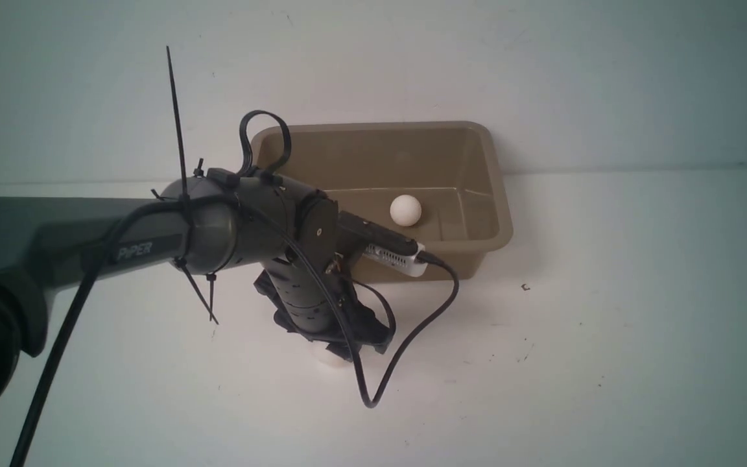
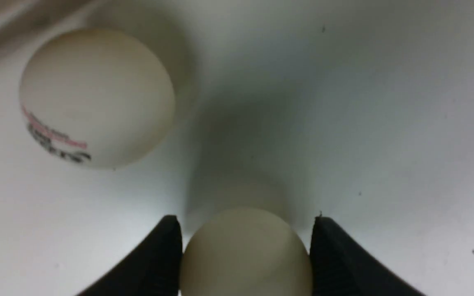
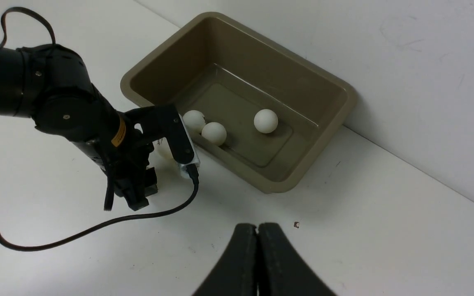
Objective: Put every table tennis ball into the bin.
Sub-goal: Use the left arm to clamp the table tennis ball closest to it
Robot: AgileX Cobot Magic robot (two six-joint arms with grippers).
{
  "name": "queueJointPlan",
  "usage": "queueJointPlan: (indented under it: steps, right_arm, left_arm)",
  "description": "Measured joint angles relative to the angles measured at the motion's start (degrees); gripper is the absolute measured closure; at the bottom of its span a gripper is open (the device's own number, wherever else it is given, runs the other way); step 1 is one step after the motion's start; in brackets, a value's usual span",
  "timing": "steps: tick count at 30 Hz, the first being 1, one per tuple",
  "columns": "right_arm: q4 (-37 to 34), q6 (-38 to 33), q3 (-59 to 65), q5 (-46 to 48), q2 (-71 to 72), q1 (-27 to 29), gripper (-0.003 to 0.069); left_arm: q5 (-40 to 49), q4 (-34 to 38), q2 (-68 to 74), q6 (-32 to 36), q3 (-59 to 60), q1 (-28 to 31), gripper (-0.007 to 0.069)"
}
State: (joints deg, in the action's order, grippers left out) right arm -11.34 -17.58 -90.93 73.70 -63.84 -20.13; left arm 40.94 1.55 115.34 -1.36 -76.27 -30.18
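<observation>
Three down, two to go: the left gripper [image 2: 246, 222] closes its jaws around a ball [image 2: 245, 255] at the table.
Beside the bin [image 3: 327, 144], a logo-marked ball [image 2: 97, 98] waits on the table; inside lie three balls [image 3: 266, 121]. At right, the right gripper [image 3: 256, 227] is closed, holding nothing.
</observation>
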Motion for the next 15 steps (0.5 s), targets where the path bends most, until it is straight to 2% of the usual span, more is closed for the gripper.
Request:
queueJointPlan:
  steps: [8,15]
  right_arm:
    - [0.0,0.0,0.0,0.0,0.0,0.0,0.0676]
    - [0.0,-0.1,0.0,0.0,0.0,0.0,0.0676]
  left_arm:
    - [9.9,-0.3,-5.3,1.4,-1.5,0.0,0.0272]
    - [7.1,-2.5,-12.6,1.0,-12.1,0.1,0.0272]
